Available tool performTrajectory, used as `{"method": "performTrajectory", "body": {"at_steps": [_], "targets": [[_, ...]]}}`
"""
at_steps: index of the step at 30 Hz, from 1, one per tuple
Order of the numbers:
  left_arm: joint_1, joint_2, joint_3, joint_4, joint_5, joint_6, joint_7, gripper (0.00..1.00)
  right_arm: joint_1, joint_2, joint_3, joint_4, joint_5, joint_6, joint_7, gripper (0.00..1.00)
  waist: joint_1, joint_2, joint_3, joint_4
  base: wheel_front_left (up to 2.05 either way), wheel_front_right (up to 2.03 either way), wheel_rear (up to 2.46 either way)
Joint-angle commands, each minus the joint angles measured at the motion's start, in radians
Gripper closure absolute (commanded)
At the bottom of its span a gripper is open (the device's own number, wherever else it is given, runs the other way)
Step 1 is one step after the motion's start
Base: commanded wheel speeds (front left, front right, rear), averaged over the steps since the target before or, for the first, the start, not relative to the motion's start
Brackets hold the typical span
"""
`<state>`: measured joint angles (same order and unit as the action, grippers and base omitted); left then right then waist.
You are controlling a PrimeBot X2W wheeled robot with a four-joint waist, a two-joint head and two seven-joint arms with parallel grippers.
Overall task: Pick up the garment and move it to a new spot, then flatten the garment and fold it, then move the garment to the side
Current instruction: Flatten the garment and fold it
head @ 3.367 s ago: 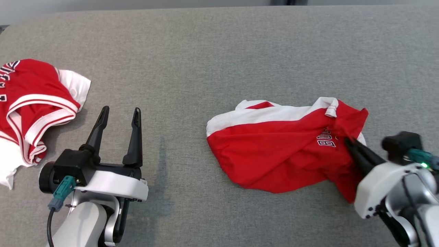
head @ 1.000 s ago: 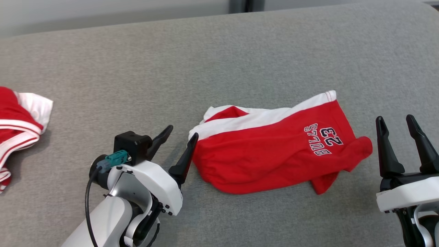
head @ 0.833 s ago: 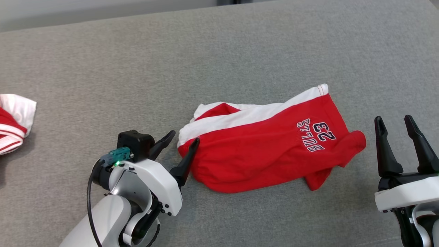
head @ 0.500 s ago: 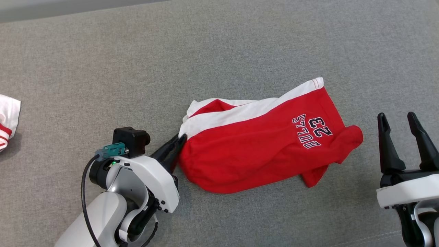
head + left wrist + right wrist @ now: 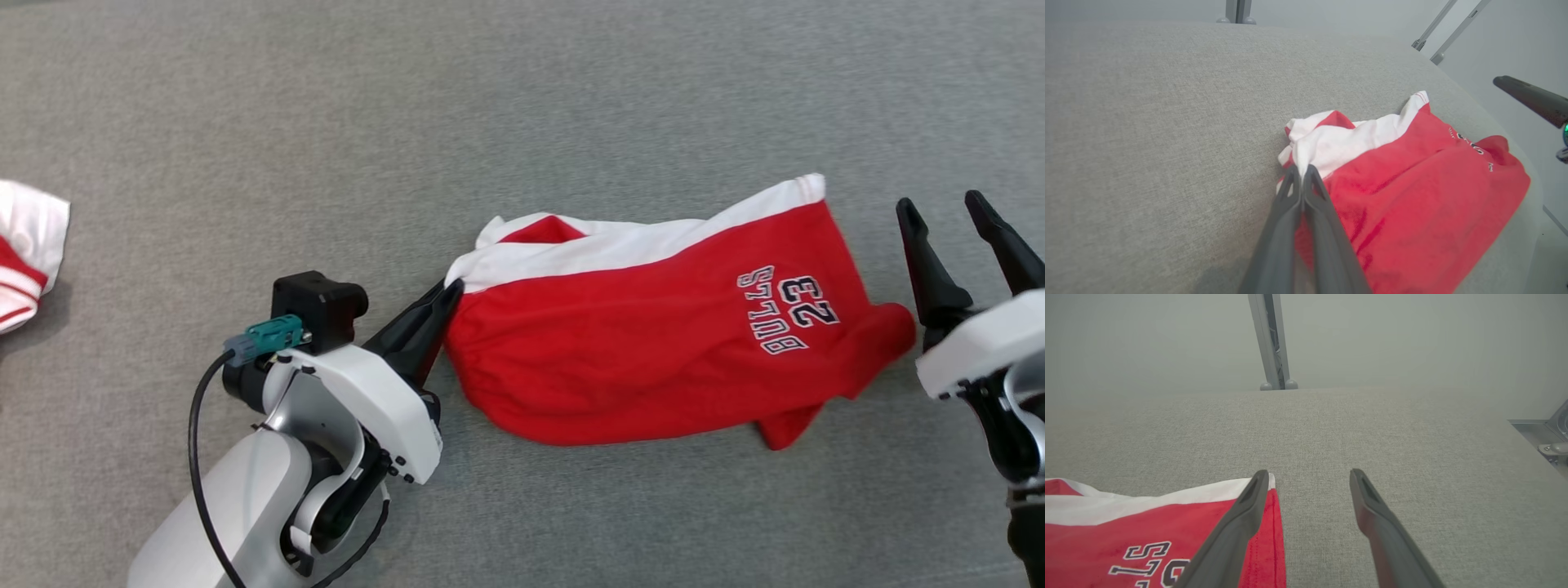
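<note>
The garment [image 5: 653,351] is a pair of red shorts with a white band and "BULLS 23" print, lying crumpled on the grey padded table [image 5: 490,122]. My left gripper [image 5: 447,290] is shut on the garment's left corner, where the white band meets the red; the left wrist view shows the cloth [image 5: 1355,163] pinched between the closed tips of that gripper [image 5: 1301,170]. My right gripper [image 5: 943,206] stands open just right of the garment's right edge, nothing between its fingers. In the right wrist view the garment [image 5: 1147,526] lies at lower left, and the right gripper [image 5: 1308,475] hovers past its white-banded corner.
A second red and white garment [image 5: 24,245] lies at the table's far left edge. Metal frame legs [image 5: 1271,343] stand beyond the table's far edge. The table's right edge [image 5: 1527,445] runs close to my right arm.
My left gripper closed on the garment's left corner. The head camera shifted, so the scene slid in view. My right gripper opened and now sits just off the garment's right edge.
</note>
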<state>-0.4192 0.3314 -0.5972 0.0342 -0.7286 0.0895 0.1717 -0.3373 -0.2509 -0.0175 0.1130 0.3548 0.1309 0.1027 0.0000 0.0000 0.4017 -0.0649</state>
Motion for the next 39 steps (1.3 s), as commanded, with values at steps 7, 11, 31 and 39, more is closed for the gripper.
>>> {"method": "performTrajectory", "body": {"at_steps": [7,11,31,39], "targets": [[-0.05,-0.023,-0.017,0.012,0.012,-0.02,-0.017,1.0,-0.155,-0.084,0.152,0.195,0.087,0.0,0.007,0.0,0.0,0.0,0.055,0.071,0.0,0.0,0.0],[-0.059,-0.032,-0.024,0.024,0.017,-0.029,-0.024,1.0,-0.218,-0.111,0.223,0.266,0.118,0.0,0.003,0.0,0.0,0.0,0.074,0.089,0.0,0.0,0.0],[-0.156,0.018,0.066,-0.139,0.092,0.02,-0.142,1.0,-0.307,-0.217,0.221,0.034,0.158,0.0,-0.125,1.0,0.0,0.0,0.02,0.06,0.0,0.0,0.0],[-0.274,0.059,0.134,-0.28,0.137,0.054,-0.13,1.0,-0.32,-0.169,0.056,-0.212,0.122,0.0,-0.082,1.0,0.0,0.0,-0.041,0.053,0.0,0.0,0.0]]}}
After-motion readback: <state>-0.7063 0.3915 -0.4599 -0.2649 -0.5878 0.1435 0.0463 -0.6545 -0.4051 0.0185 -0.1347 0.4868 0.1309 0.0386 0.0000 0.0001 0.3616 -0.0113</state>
